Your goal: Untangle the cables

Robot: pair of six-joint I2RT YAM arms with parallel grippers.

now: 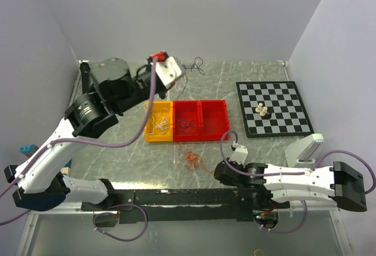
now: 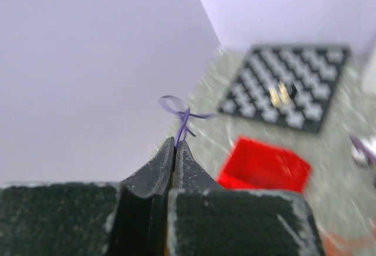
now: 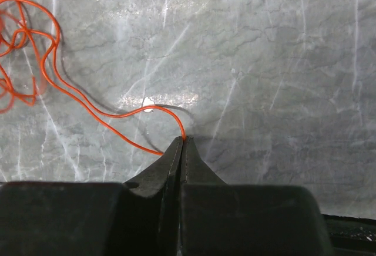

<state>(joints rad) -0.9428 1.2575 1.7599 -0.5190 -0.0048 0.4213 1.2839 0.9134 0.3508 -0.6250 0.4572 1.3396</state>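
My left gripper [image 1: 184, 71] is raised at the back of the table, jaws shut on a thin purple-blue cable [image 1: 196, 65]. In the left wrist view, the cable [image 2: 182, 114] sticks out of the closed tips [image 2: 176, 143] as a small loop. My right gripper [image 1: 216, 171] is low on the table, shut on the end of an orange-red cable [image 3: 88, 100] at its tips [image 3: 183, 140]. The rest of that cable lies in a loose coil [image 1: 191, 158] to the left. A white cable [image 1: 158, 122] lies in the yellow bin [image 1: 148, 128]. A dark cable [image 1: 187, 127] lies in a red bin.
Two joined red bins [image 1: 202, 104] stand beside the yellow bin mid-table; they also show in the left wrist view [image 2: 264, 165]. A chessboard [image 1: 282, 106] with two pale pieces [image 1: 262, 111] lies at the right. A white stand [image 1: 305, 149] is near the right edge.
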